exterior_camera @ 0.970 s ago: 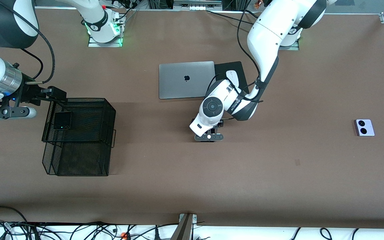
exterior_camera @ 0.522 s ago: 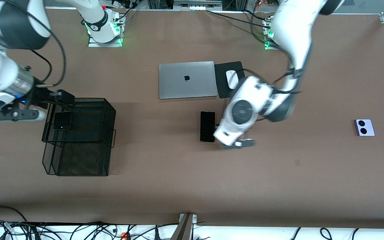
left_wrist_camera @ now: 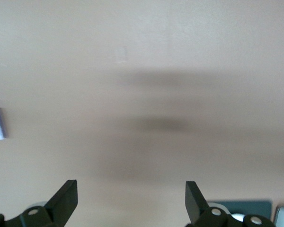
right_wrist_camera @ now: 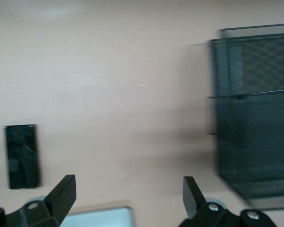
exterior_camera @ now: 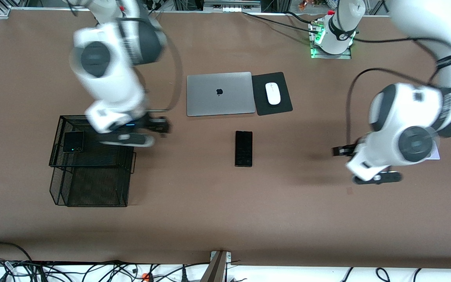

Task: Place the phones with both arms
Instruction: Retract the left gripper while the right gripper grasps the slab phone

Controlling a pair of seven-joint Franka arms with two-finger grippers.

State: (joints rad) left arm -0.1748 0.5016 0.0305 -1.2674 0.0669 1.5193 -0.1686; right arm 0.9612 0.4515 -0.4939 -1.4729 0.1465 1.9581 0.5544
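Front view: white-lavender phone (exterior_camera: 437, 150) mostly hidden by left arm | left pincer (left_wrist_camera: 131, 201), right pincer (right_wrist_camera: 128, 196) spread, empty

Robot lab, bolted arm bases (exterior_camera: 331, 37), cables (exterior_camera: 92, 270)

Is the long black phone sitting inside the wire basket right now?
No, the long black phone lies flat on the bare table, nearer the front camera than the laptop, well apart from the wire basket.
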